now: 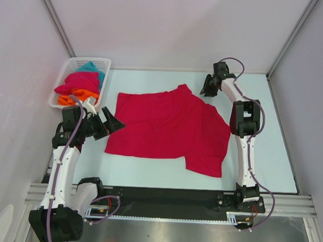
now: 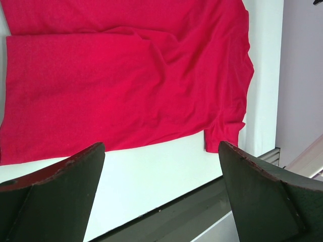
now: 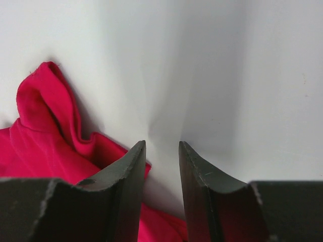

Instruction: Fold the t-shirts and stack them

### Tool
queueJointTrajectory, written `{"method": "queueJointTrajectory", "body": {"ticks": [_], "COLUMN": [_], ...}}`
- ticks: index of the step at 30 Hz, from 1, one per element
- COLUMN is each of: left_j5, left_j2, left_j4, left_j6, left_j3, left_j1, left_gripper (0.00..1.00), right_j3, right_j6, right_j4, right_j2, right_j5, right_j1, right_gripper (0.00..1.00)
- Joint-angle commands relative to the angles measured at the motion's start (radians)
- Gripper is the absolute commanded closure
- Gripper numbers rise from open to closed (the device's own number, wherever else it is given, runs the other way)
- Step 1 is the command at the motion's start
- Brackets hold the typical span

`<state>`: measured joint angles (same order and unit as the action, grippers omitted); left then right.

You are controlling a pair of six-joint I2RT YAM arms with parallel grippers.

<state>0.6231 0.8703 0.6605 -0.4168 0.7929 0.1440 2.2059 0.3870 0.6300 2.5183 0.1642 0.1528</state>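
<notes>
The crimson t-shirt (image 1: 166, 129) lies spread out and rumpled on the tabletop (image 1: 268, 141). At its left edge hovers the left gripper (image 1: 112, 124), jaws wide and empty. By its far right corner is the right gripper (image 1: 207, 86), jaws slightly parted, gripping nothing. Beyond its far left corner, a white mesh basket (image 1: 60, 84) holds a heap of t-shirts (image 1: 78, 84).

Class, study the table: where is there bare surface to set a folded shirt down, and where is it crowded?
Widest: the table strip between the right arm and the right edge. Narrower: behind the crimson shirt toward the back wall, and along the front rail. Crowded: the left, between basket, left gripper and shirt.
</notes>
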Motion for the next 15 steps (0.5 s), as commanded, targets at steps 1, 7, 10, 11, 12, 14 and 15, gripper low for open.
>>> {"method": "queueJointTrajectory", "body": {"ticks": [1, 7, 10, 11, 12, 14, 15], "left_j5": [0.000, 0.004, 0.006, 0.006, 0.006, 0.007, 0.007], "left_j2": [-0.002, -0.008, -0.014, -0.014, -0.017, -0.020, -0.022], "left_j4": [-0.015, -0.018, -0.019, -0.021, -0.022, -0.024, -0.024], "left_j6": [0.016, 0.018, 0.016, 0.016, 0.015, 0.016, 0.016], "left_j3": [0.006, -0.009, -0.018, -0.020, -0.024, -0.029, -0.034], "left_j1": [0.006, 0.008, 0.008, 0.008, 0.008, 0.008, 0.009], "left_gripper": [0.00, 0.01, 0.01, 0.01, 0.00, 0.01, 0.00], "right_j3": [-0.067, -0.162, -0.189, -0.195, -0.199, -0.210, -0.213], "right_j6": [-0.014, -0.007, -0.003, -0.004, -0.002, -0.005, -0.008], "right_j4": [0.016, -0.016, -0.018, -0.019, -0.018, -0.016, -0.012], "right_j2": [-0.039, -0.104, -0.134, -0.144, -0.150, -0.167, -0.171], "right_j5": [-0.006, 0.014, 0.023, 0.026, 0.026, 0.026, 0.026], "right_j1": [0.022, 0.054, 0.070, 0.079, 0.083, 0.096, 0.100], "right_gripper": [0.64, 0.64, 0.63, 0.63, 0.63, 0.62, 0.62]}}
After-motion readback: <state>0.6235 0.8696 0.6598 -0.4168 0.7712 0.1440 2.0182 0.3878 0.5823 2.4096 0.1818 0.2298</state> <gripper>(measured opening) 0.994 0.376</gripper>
